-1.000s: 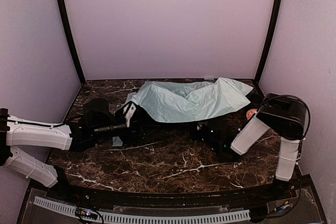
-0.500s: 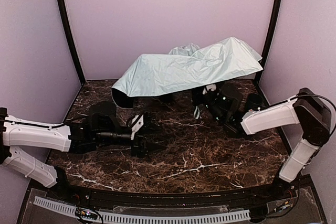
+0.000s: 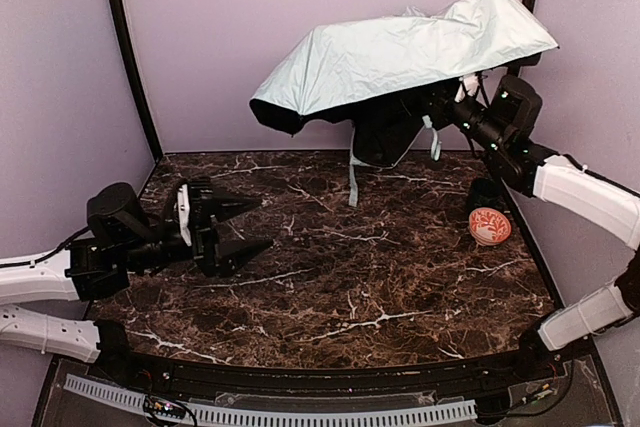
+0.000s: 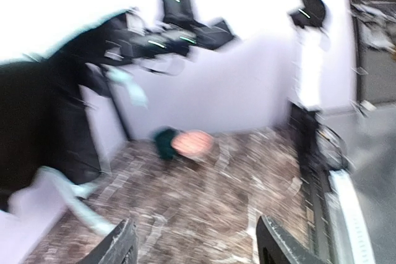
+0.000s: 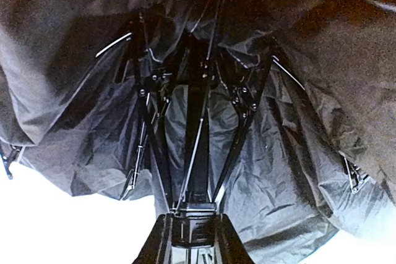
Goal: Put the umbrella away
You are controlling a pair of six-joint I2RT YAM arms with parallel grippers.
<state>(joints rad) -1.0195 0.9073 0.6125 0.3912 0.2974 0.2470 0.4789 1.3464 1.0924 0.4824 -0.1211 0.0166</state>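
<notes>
Nearest me, at about 8 o'clock over the marble table, my left gripper hangs just above the surface. Its fingers are spread wide with nothing between them. Out at 3 o'clock sits the orange-and-white bowl, with the dark green cup just behind it. My left wrist camera shows the two side by side, but the blur keeps me from telling whether either holds anything. Farthest, at 1 o'clock and high off the table, the umbrella is spread open, mint canopy up and black underside down. My right gripper is clenched on its shaft below the ribs, and a pale strap dangles beneath.
</notes>
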